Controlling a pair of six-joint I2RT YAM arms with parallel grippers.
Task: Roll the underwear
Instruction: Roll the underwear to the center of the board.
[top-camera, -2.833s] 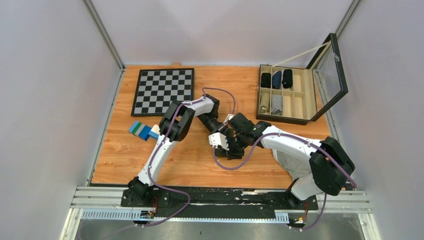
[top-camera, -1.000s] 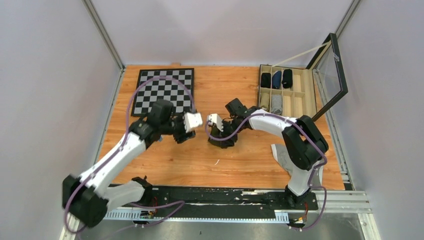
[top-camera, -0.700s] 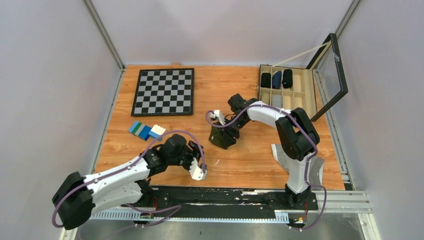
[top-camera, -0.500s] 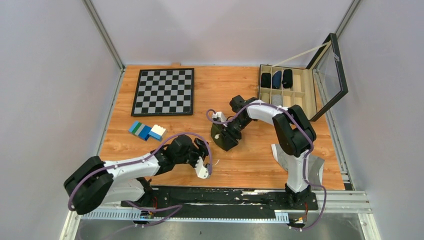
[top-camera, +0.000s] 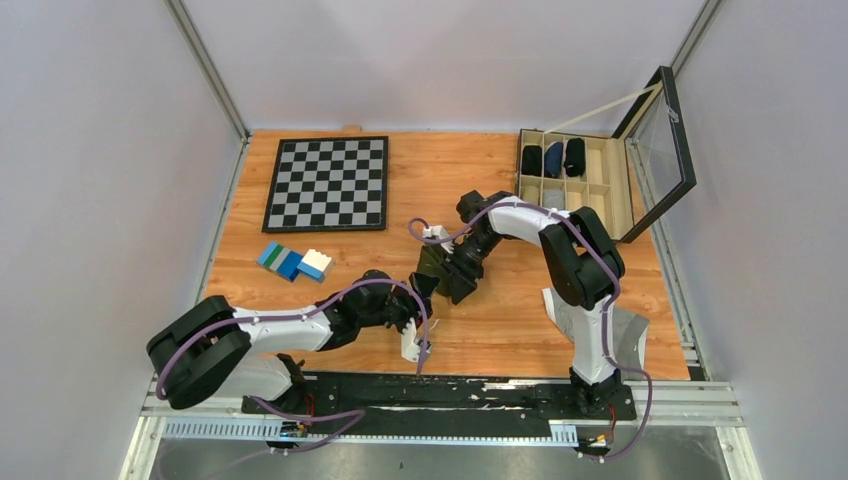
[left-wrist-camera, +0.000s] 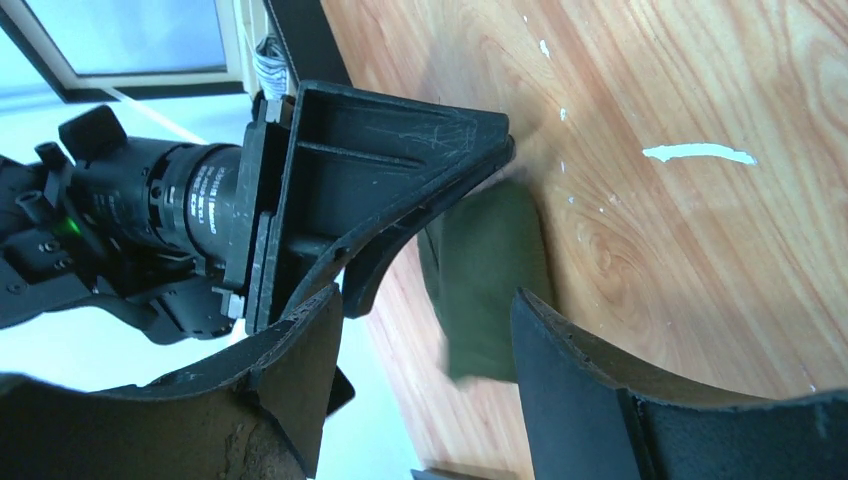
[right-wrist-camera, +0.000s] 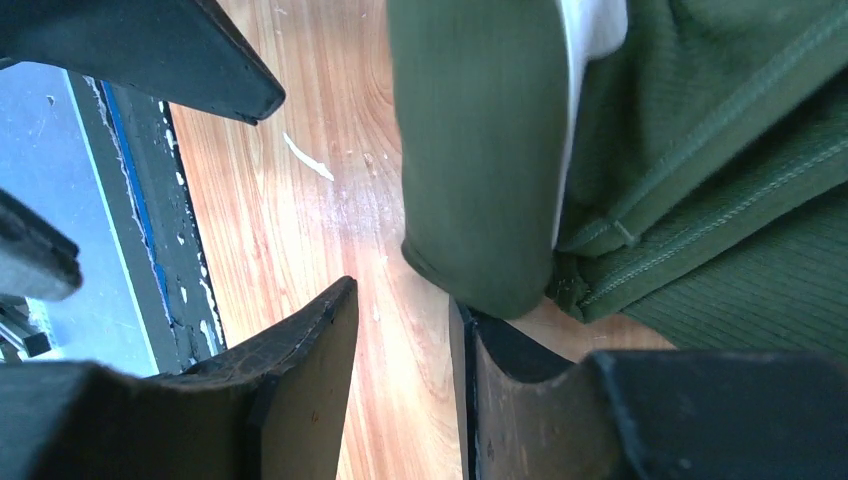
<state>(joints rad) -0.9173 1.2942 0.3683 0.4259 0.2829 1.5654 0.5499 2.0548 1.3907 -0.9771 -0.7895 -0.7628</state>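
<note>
Left arm stretched low and rightward, elbow bent, left pincer (left-wrist-camera: 425, 310) with fingers spread wide, right arm doubled back leftward, right pincer (right-wrist-camera: 402, 300) angled down, fingers narrowly parted.

White links (top-camera: 287, 330), black joints (top-camera: 578, 268), purple cables (top-camera: 385, 283)

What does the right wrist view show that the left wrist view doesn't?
Only the right wrist view: the green underwear close up, with stitched seams and a white strip in its folds. Only the left wrist view: the right arm's wrist next to the cloth, seen through the open left gripper. Both: the underwear, the wooden table and a white fleck on it.
</note>
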